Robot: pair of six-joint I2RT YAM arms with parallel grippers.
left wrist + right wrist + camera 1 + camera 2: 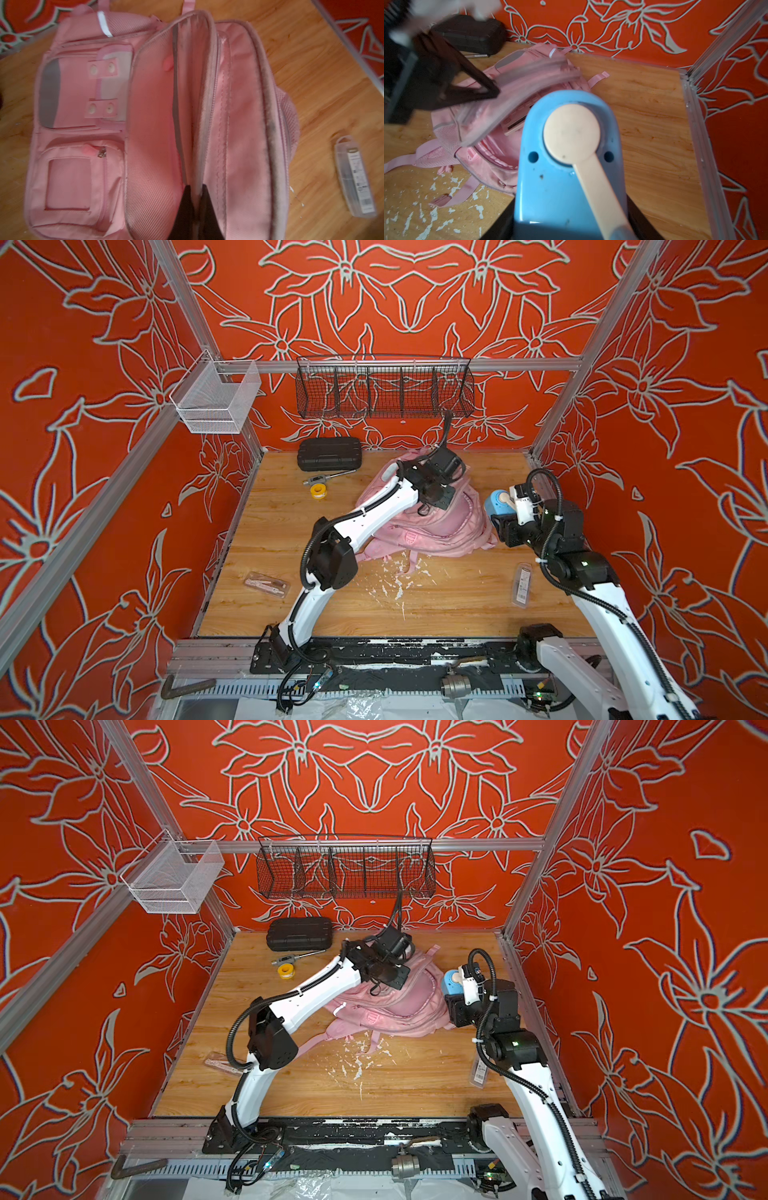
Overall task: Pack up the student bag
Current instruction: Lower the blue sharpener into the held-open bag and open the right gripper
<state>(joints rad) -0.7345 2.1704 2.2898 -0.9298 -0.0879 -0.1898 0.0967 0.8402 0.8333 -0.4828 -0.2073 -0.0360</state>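
Note:
The student bag (449,526) (399,1006), pale pink, lies in the middle of the wooden table in both top views. My left gripper (195,191) (424,508) is shut on the whitish zip edge of its main flap (517,87) and holds that flap raised, so the opening (500,149) gapes. A pale flat item (513,125) shows inside. My right gripper (571,220) (496,512) is shut on a blue sharpener (571,166) (451,984) with a cream crank, hanging just right of the bag and above the table.
A black ribbed case (329,454), a metal tool (328,478) and a yellow tape roll (318,490) lie at the back left. Clear packs lie at the left (266,584) and right (523,585) (355,176). Wire baskets (384,391) (216,400) hang on the rails. White flakes (395,576) lie on the table in front of the bag.

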